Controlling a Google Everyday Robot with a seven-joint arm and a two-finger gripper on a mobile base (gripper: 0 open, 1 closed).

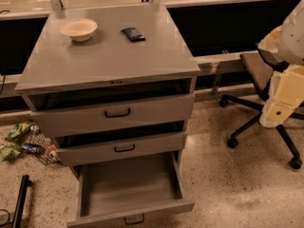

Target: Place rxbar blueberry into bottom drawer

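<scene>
Progress: none placed | rxbar blueberry [133, 34] on cabinet top [109, 58], far side, right of bowl [79, 29] | bottom drawer [128, 186] stands open | gripper [281, 103] at right edge, well apart from bar, grip state you cannot tell | you have pick and drop left.

White rounded arm shell [295, 32], cream blocky jaws at right edge
</scene>
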